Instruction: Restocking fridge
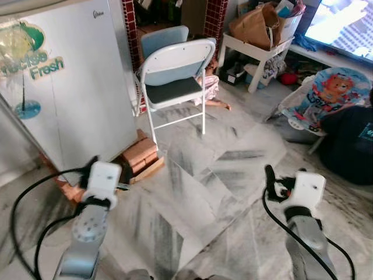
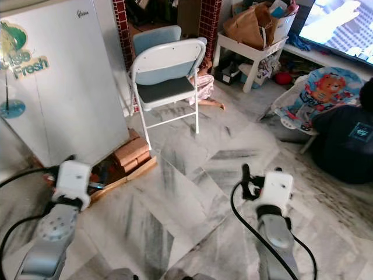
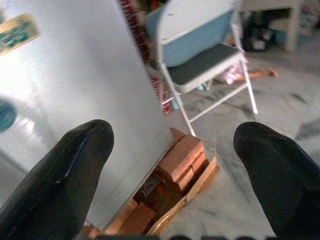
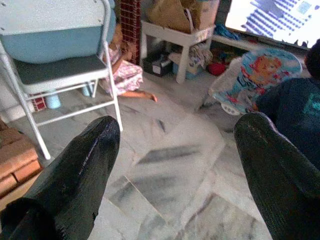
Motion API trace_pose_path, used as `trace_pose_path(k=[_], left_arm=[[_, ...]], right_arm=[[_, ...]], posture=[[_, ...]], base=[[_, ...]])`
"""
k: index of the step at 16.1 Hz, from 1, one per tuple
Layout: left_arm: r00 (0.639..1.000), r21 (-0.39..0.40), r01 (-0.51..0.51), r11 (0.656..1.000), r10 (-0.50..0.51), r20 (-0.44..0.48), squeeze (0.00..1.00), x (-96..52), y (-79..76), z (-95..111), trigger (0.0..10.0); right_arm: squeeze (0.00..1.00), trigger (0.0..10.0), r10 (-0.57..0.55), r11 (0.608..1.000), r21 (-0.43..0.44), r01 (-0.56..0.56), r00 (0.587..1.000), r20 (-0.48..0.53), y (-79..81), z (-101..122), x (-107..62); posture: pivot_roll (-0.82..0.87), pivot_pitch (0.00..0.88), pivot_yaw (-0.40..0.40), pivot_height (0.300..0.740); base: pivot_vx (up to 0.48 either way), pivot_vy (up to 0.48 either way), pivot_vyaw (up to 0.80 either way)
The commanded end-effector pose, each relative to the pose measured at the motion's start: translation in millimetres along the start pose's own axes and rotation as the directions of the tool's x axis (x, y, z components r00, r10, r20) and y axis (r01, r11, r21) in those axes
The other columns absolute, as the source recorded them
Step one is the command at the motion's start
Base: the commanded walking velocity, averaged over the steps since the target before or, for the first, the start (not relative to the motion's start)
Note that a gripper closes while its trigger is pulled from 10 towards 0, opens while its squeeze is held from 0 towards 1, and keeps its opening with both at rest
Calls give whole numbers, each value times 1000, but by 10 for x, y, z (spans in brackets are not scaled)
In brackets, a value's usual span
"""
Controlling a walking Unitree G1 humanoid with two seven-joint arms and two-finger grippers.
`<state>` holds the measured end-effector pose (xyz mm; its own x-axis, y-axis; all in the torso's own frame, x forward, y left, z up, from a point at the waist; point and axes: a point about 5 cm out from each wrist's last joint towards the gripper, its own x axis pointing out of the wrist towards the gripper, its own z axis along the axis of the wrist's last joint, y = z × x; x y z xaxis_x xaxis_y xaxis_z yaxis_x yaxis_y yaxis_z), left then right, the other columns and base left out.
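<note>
Both hands, left hand (image 3: 172, 150) and right hand (image 4: 175, 150), hang spread and empty over marble floor (image 1: 233, 169).

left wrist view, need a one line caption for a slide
Open left gripper facing the white fridge, which rests on bricks, with a folding chair beside it on the marble floor.

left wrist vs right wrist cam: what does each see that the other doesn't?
Left wrist alone: the white fridge side. Right wrist alone: the baby bouncer and a lit screen. Both: the folding chair, marble floor, and open black fingers.
</note>
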<state>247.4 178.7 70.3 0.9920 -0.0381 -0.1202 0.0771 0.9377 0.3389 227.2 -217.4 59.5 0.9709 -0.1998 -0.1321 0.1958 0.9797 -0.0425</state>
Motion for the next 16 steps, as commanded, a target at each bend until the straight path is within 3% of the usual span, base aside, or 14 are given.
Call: trace_pose_path(k=[1, 5, 6, 10, 12, 14, 16], left_arm=[[999, 18, 33, 999, -32, -15, 0, 7, -17, -33, 10000], [989, 54, 149, 987, -150, 11, 0, 208, -110, 68, 10000], [986, 32, 165, 986, -165, 5, 0, 235, -118, 82, 10000], [984, -36, 168, 985, -170, -54, 0, 176, -164, -34, 10000], [985, -48, 163, 985, -166, -56, 0, 158, -172, -45, 10000], [995, -75, 83, 994, -87, -49, 0, 68, -64, -44, 10000], [997, -87, 48, 995, -53, -58, 0, -37, -17, -70, 10000]], right_arm=[[0, 10000, -26, 1000, -7, 27, 1000, 16, -75, 25, -27], [0, 10000, -108, 994, -27, 109, 994, 30, -248, 54, -260], [0, 10000, -110, 993, -34, 111, 994, 26, -258, 58, -336], [0, 10000, -13, 999, -43, 12, 999, -40, -126, -41, -511], [0, 10000, 26, 998, -47, -28, 999, -41, -79, -32, -503], [0, 10000, 62, 998, -23, -62, 998, -16, -97, 120, -309], [0, 10000, 83, 996, -30, -83, 997, -5, -97, 158, -261]], posture=[[48, 23, 1, 740], [-54, 48, 51, 740], [-69, 71, 58, 740], [-67, 94, 31, 740], [-54, 86, 21, 740], [-3, 81, -6, 740], [8, 74, -14, 740]], base=[[0, 0, 0], [0, 0, 0], [0, 0, 0], [0, 0, 0], [0, 0, 0], [0, 0, -200], [0, 0, 0]])
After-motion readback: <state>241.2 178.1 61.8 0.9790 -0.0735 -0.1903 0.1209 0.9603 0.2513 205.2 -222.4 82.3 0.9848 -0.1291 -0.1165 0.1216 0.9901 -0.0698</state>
